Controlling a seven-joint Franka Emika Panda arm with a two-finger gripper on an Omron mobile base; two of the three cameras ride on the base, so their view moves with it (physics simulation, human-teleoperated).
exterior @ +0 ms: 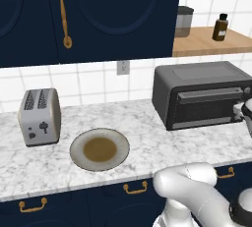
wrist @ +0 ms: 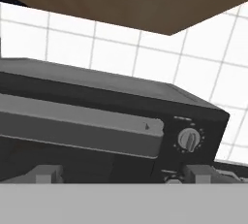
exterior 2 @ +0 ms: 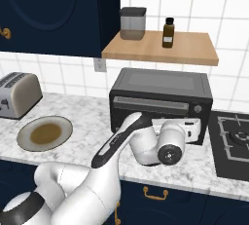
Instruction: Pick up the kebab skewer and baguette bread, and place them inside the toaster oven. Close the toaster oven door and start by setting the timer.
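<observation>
From the left base view, the plate [exterior: 99, 149] on the marble surface [exterior: 147, 132] lies bare, well to the left of the toaster oven [exterior: 202, 93]. In the right base view, the arm reaches low before the toaster oven door [exterior 2: 151, 104], which looks shut. In the hand view, the tool [wrist: 116, 172] sits with fingers apart, gripping nothing, just below the door handle [wrist: 77, 126]; the timer knob [wrist: 189, 139] waits above and right. A clean finish likely means centering both fingers around that knob before turning.
</observation>
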